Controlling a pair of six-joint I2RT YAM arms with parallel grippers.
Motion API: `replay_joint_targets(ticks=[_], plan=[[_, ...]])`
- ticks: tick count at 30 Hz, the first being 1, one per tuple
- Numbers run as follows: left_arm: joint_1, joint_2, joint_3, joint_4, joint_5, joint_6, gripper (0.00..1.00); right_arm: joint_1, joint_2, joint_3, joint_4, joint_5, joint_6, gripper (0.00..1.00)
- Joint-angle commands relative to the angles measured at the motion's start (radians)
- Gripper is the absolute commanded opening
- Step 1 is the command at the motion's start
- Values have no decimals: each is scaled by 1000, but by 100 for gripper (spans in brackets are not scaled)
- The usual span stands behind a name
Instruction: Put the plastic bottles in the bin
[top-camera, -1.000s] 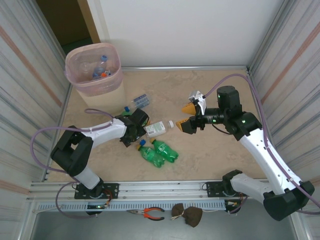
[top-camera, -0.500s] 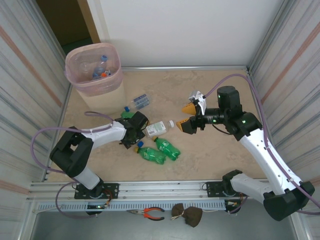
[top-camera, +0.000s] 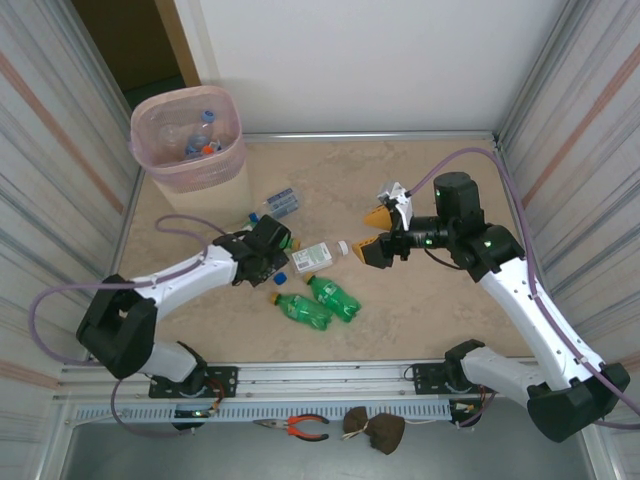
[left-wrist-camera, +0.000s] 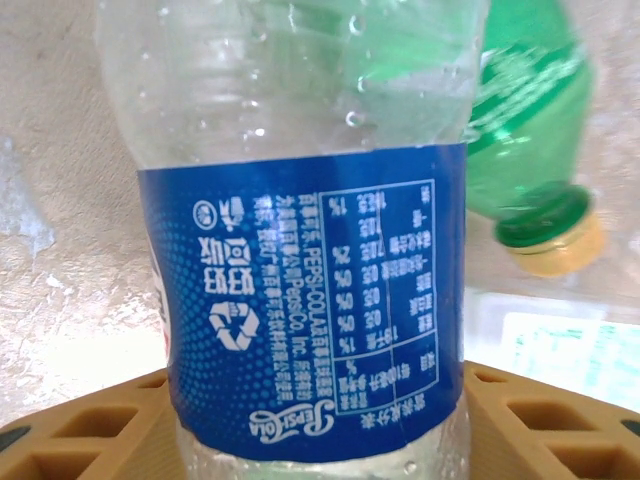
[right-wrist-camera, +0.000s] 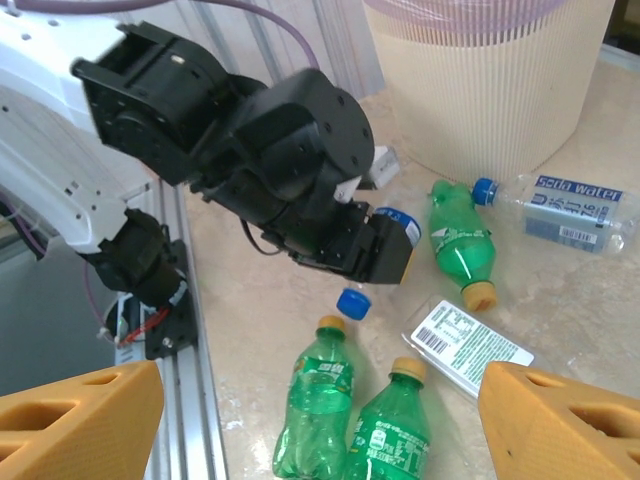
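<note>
While two green bottles (top-camera: 300, 310) lie nearest the arm bases, the left gripper (left-wrist-camera: 320, 425) clasps a blue-labelled clear bottle (left-wrist-camera: 310, 300) crosswise at its label, pads touching both sides. The right gripper (top-camera: 370, 232) hangs wide and empty. The bin (top-camera: 190, 178) stands beyond at far left, closer to the left arm.

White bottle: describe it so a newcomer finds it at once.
Find the middle of the table, just off the tips of the right gripper. The white bottle lies flat there, cap toward that gripper. Its white label and white cap mark it out from the green bottles beside it.
</note>
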Motion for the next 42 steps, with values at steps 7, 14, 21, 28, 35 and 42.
replay_joint_targets(ticks=[7, 14, 21, 28, 35, 42], plan=[[-1, -178, 54, 14, -27, 210, 57, 33, 2, 43, -6, 40, 17, 81], [-1, -308, 61, 209, 117, 500, 56, 58, 25, 76, -11, 75, 14, 81], [24, -288, 211, 200, 239, 704, 56, 70, 50, 110, -15, 102, 5, 81], [111, -236, 417, 87, 290, 825, 55, 91, 61, 143, -37, 137, -6, 81], [266, -174, 614, -26, 337, 927, 55, 114, 64, 162, -47, 173, -5, 81], [434, -43, 857, -182, 344, 1031, 55, 138, 76, 181, -52, 198, -3, 81]])
